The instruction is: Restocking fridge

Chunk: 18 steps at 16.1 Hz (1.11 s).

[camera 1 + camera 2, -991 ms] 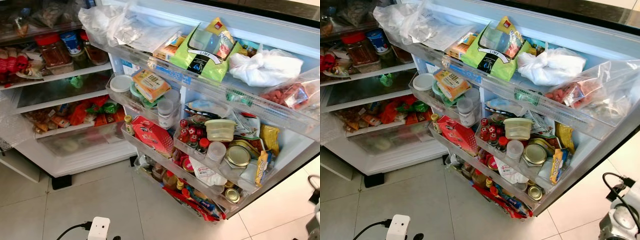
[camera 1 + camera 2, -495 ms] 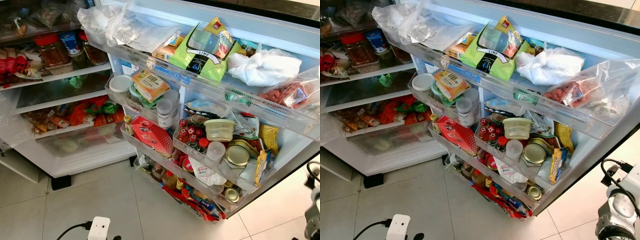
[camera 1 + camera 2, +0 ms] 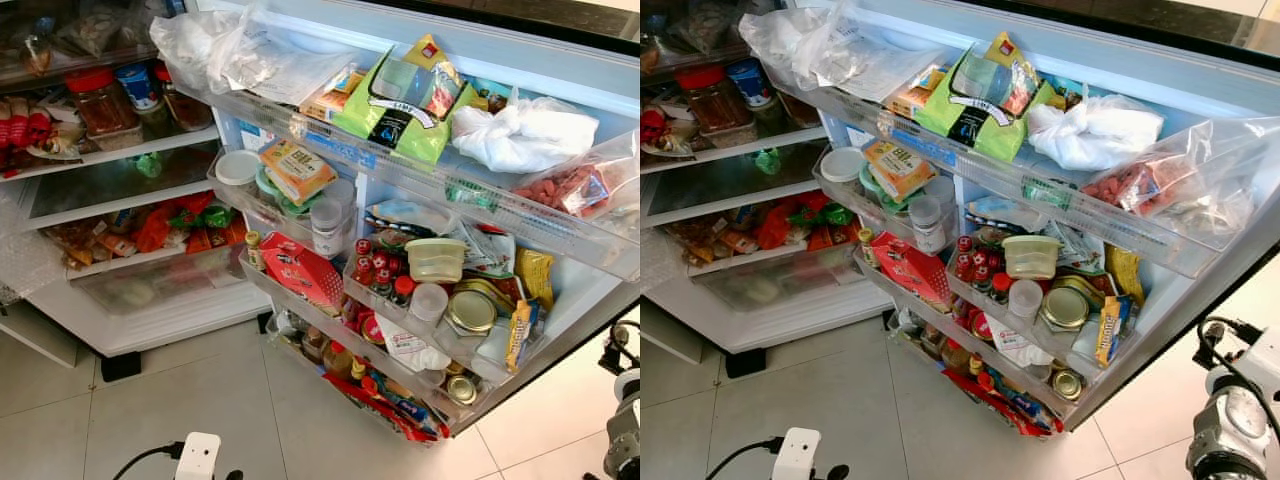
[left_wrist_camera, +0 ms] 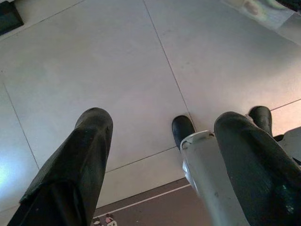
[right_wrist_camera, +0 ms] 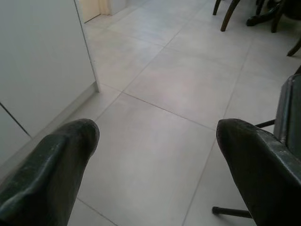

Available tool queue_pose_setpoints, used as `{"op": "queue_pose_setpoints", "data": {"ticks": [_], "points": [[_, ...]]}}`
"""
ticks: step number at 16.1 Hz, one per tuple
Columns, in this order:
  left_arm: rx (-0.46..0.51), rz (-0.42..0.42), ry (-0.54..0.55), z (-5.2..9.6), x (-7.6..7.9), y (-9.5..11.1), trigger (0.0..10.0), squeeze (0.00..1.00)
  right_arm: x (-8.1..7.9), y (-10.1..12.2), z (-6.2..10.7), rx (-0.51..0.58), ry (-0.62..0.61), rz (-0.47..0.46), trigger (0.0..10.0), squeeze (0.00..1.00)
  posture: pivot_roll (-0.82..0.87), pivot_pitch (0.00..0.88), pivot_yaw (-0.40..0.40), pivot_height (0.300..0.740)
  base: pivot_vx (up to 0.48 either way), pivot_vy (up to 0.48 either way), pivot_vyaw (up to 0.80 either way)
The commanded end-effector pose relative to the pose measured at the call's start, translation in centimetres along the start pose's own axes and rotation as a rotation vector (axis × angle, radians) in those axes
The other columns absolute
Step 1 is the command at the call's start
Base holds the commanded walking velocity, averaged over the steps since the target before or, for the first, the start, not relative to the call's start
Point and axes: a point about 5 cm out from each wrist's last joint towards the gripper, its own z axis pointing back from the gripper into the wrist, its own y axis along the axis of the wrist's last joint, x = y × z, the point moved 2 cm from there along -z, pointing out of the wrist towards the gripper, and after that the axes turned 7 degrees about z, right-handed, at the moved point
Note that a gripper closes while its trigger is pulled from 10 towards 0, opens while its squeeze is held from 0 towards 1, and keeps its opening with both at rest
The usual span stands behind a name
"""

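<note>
1. Left eye view: you stand before the open fridge (image 3: 150, 330), its door shelves (image 3: 400, 180) crammed. No item is in hand, so I judge the step as survey, before any pick.
2. Left gripper (image 4: 160, 155): fingers apart, nothing between them, pointed at the tiled floor (image 4: 94, 56). Right gripper (image 5: 155, 160): fingers apart, nothing held, over floor.
3. Next move calls for finding stock and a gap; few show.
4. Materials: crinkled clear bags (image 3: 215, 45), a glossy green pouch (image 3: 400, 100), round metal lids (image 3: 470, 310), a red carton (image 3: 300, 270), a soft white bag (image 3: 525, 135).
</note>
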Motion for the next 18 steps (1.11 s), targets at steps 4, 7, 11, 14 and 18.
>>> {"op": "queue_pose_setpoints", "data": {"ticks": [4,7,11,14,18], "points": [[-0.036,0.017,-0.011,0.3,0.0,-1.0,10.0,0.00,-0.8,-0.9,0.3,-0.028,0.072,-0.037,10.0,0.00,-0.06,0.123,0.044,0.740,0.000,0.000,0.00],[-0.044,0.022,-0.016,0.3,-0.1,-1.3,10.0,0.00,-0.8,-1.9,0.8,-0.052,0.107,-0.058,10.0,0.00,-0.06,0.121,0.043,0.740,0.000,0.000,0.00],[-0.046,0.023,-0.016,0.3,0.0,-1.3,10.0,0.00,0.0,-2.5,1.1,-0.059,0.116,-0.069,10.0,0.00,-0.06,0.121,0.041,0.740,0.000,0.000,0.00],[-0.040,0.026,-0.027,0.2,0.5,-1.0,10.0,0.00,0.0,-3.0,1.4,-0.071,0.153,-0.074,10.0,0.00,-0.07,0.119,0.040,0.740,0.000,0.000,0.00],[-0.029,0.033,-0.043,0.0,1.1,-0.7,10.0,0.00,-0.1,-3.3,1.7,-0.078,0.233,-0.095,10.0,0.00,-0.07,0.117,0.038,0.740,0.000,0.000,0.00]]}}
